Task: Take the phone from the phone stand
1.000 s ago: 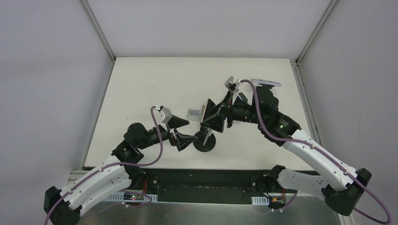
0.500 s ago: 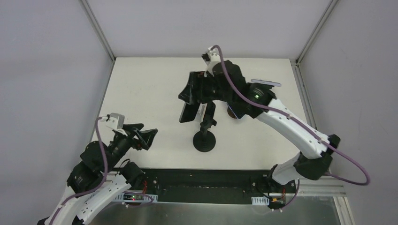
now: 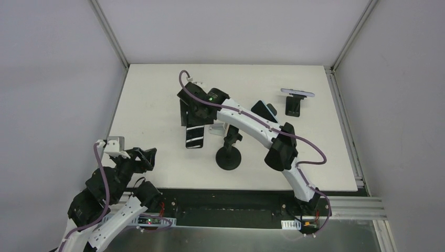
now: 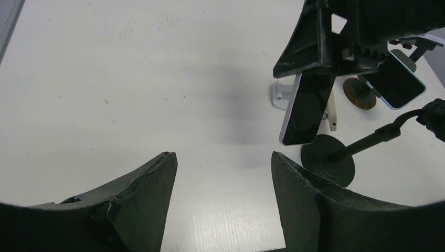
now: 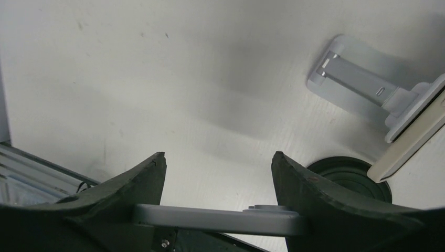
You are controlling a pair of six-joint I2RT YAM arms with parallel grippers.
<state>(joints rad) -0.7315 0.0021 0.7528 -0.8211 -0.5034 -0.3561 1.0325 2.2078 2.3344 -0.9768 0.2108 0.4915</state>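
The right jaws clamp the stiff, slick, likely fragile phone (image 4: 308,107) by its long edges; the left jaws gape empty.

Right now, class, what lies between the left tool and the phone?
Nothing: only bare table separates the left tool from the phone, which is held up off its stand. The left wrist view shows it.

You're in a robotics lab cell: a white table (image 3: 152,100) boxed by plain grey panels (image 3: 52,79) and aluminium rails (image 3: 109,32).
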